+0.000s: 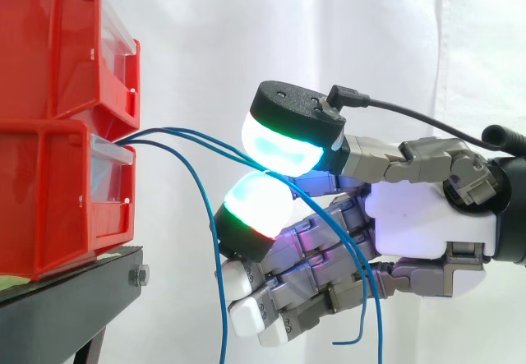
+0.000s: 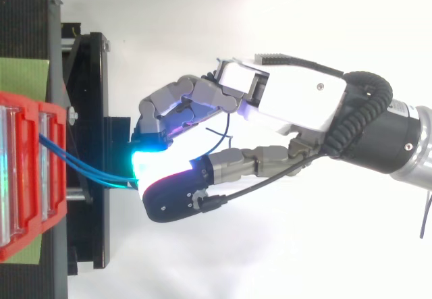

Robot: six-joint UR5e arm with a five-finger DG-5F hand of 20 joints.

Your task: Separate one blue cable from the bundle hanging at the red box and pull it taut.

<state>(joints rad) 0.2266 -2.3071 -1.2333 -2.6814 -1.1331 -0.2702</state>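
Blue cables come out of the lower red box at its clear drawer front and run right to my hand. Two of them pass between the cyan-green glowing thumb pad and a green-red glowing finger pad, which are pressed close together on them. Behind the pinch they trail down across the palm. A third blue cable droops free from the box, left of the fingers. From above, the hand reaches left and the cables span the short gap to the red box.
A second red bin is stacked on the lower one. Both rest on a black stand whose edge juts out just below the cables. A green mat lies beside the bins. White curtain behind.
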